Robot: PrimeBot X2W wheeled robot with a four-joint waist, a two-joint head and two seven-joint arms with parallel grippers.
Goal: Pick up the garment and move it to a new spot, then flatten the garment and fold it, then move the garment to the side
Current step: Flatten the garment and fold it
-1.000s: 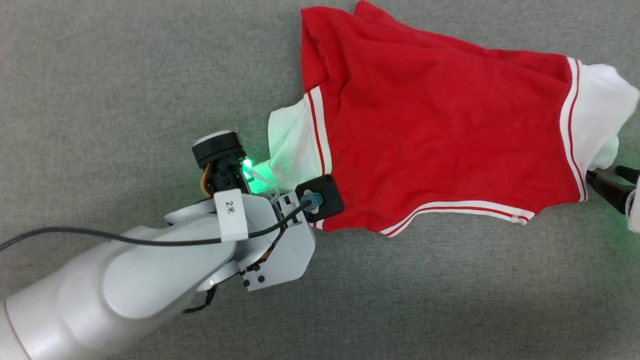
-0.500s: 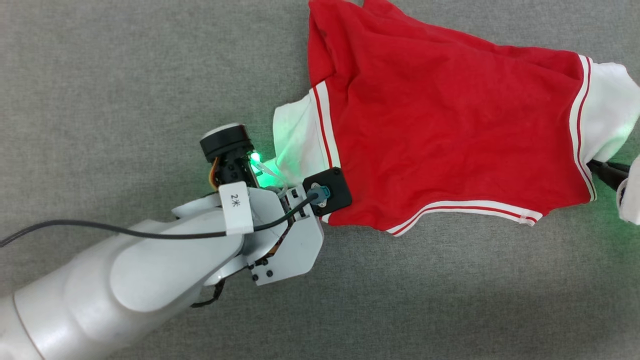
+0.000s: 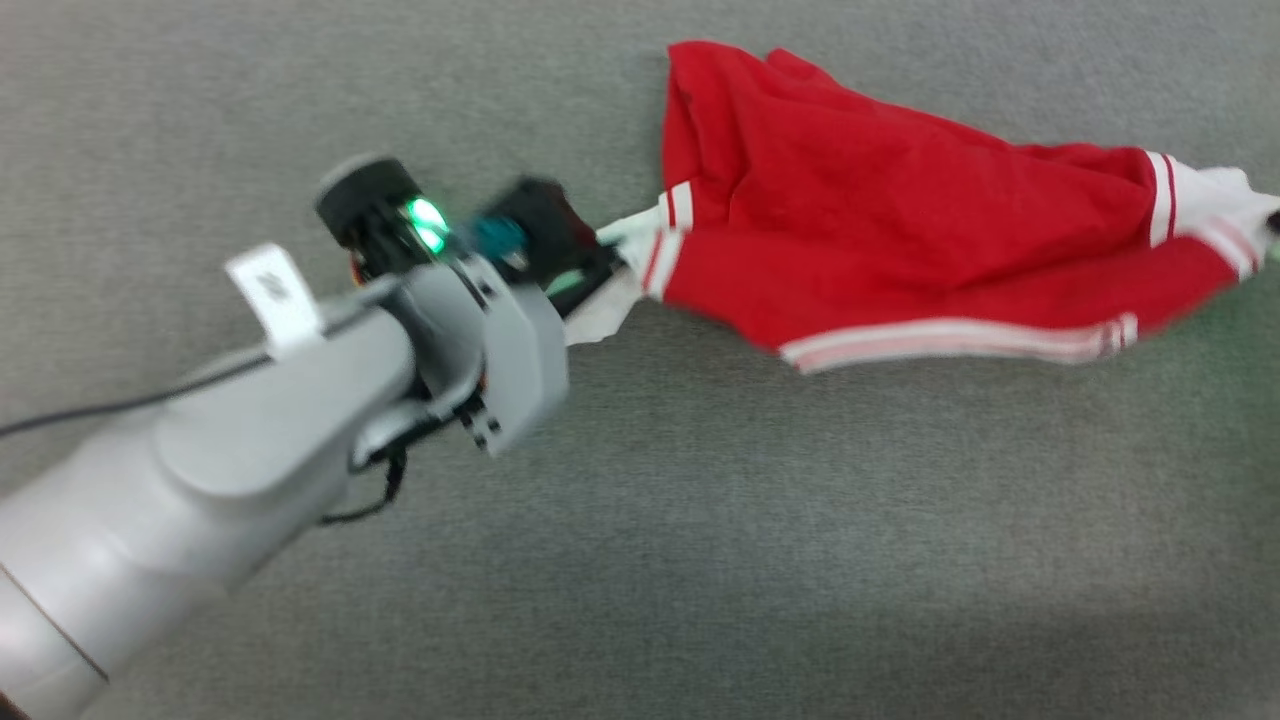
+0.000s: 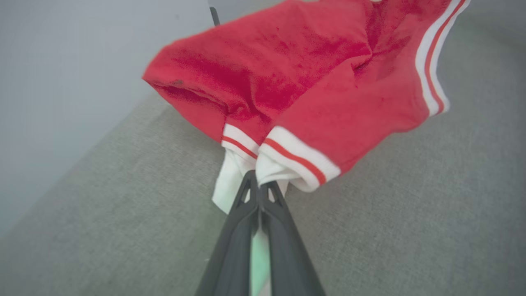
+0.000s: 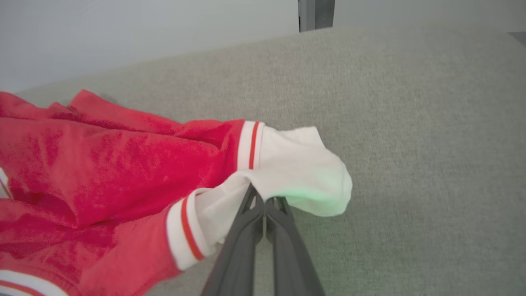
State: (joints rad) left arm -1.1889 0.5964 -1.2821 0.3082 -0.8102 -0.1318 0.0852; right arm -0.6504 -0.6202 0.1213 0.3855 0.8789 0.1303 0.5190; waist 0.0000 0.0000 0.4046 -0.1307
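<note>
The garment (image 3: 900,230), a red T-shirt with white sleeves and striped trim, is stretched between my two grippers, its near side raised and its far part still lying on the grey surface. My left gripper (image 3: 603,247) is shut on the white left sleeve; in the left wrist view its fingers (image 4: 259,183) pinch the sleeve cloth just below the striped cuff of the garment (image 4: 287,74). My right gripper (image 5: 263,200) is shut on the other white sleeve (image 5: 296,172), with the red body of the garment (image 5: 102,164) trailing off to the left of that view.
A grey fabric-covered surface (image 3: 700,550) spreads under everything, with open room in front of the garment. A pale wall (image 5: 144,33) rises behind its far edge, with a dark upright post (image 5: 315,14) against it.
My right gripper has shut on the right sleeve. Both grippers have lifted the near side of the garment off the surface, while its far part still lies there. The head view has shifted.
</note>
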